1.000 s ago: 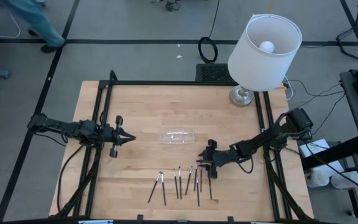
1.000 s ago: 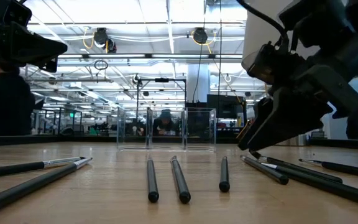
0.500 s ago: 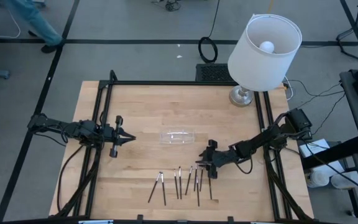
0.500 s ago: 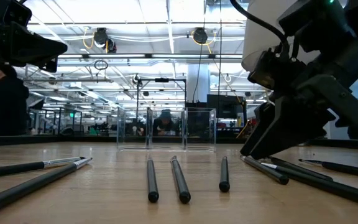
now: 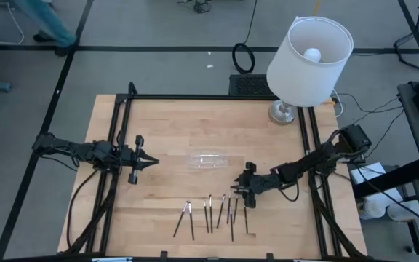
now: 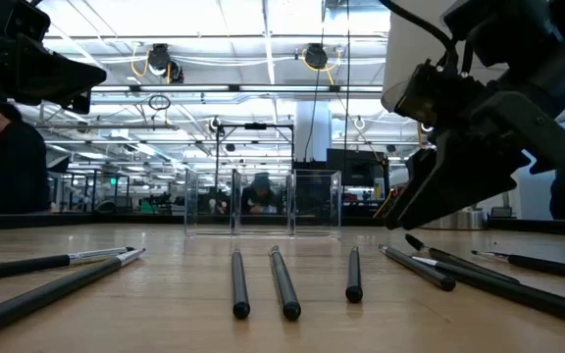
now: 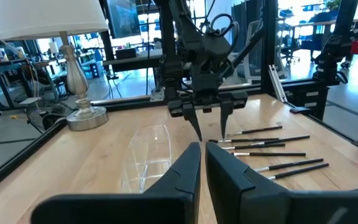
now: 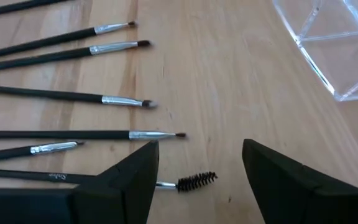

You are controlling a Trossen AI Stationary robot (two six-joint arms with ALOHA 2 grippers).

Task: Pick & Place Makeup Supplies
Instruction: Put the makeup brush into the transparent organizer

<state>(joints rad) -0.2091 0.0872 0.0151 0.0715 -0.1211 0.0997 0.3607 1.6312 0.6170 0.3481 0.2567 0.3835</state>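
Here the approach step is judged underway: the right gripper (image 5: 240, 191), partly open and empty, is poised above the makeup supplies (image 5: 211, 214) near the surface's (image 5: 166, 124) front edge, so lowering onto one brush is called for, while the left gripper (image 5: 151, 160), nearly closed and empty, is kept waiting toward the left edge.

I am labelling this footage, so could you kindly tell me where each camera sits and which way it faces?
High: overhead, facing down on table, both arms.
Low: table height, facing across brushes toward the room; right hand above.
Left wrist: behind the left hand, facing the right arm.
Right wrist: above the open right hand, looking down at brushes.
Shared: every view shows the clear tray.
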